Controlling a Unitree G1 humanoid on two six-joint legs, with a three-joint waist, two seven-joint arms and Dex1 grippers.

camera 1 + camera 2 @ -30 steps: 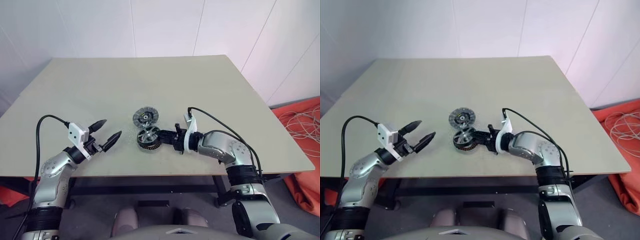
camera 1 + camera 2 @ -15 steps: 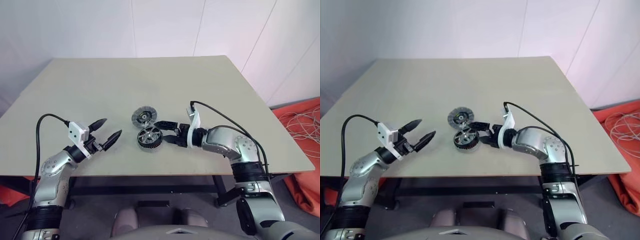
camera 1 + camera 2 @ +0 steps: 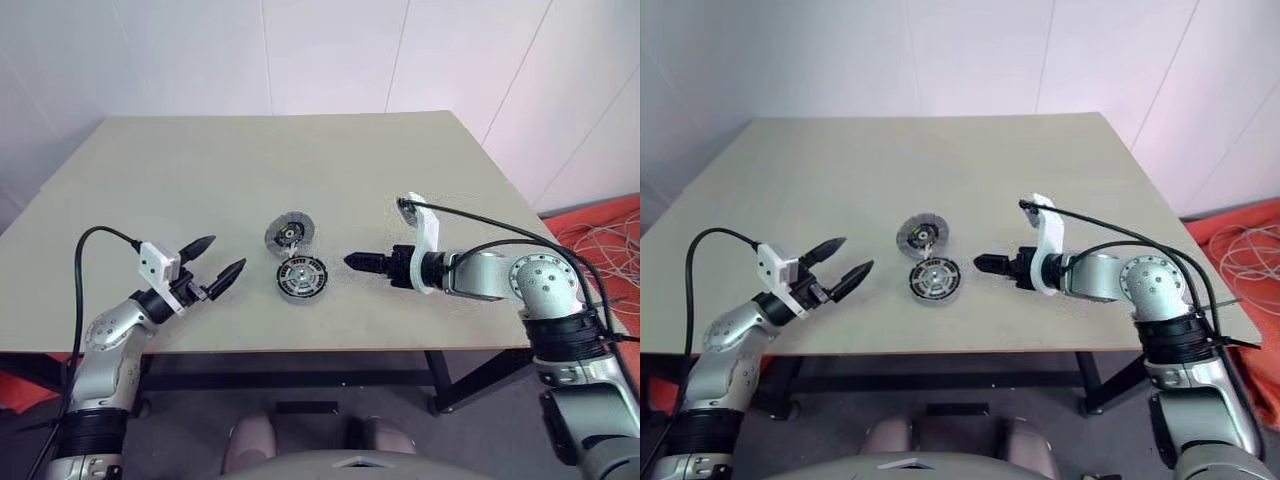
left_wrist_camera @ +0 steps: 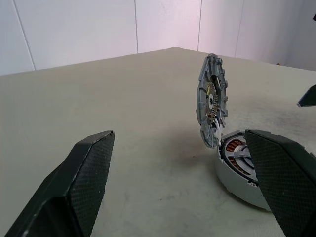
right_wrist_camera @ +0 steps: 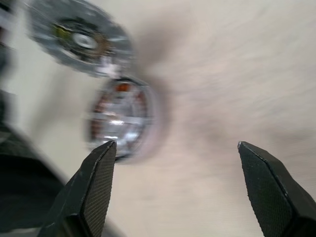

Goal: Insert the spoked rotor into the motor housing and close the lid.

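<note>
While my two arms hang over the near edge of the beige table [image 3: 300, 160], the motor housing [image 3: 301, 278] lies flat between them, a round shallow grey-walled body with copper-brown windings ringed inside it. The spoked rotor [image 4: 240, 157] sits in the housing, its silver spokes crossing over the windings, as my left wrist view shows. The lid [image 4: 213, 100] stands tilted on edge at the housing's far rim, a round grey disc with a dark ribbed face and a small pale centre; it looks to touch the rim, though I cannot tell for sure. My right gripper [image 3: 362, 262] points at the housing from just beside it, black tapered fingers spread apart and pinching nothing. My left gripper [image 3: 217, 264] hovers well apart from the housing on the other side, its textured black fingers [image 4: 86, 182] likewise spread and empty. The table surface is matte and plain.
</note>
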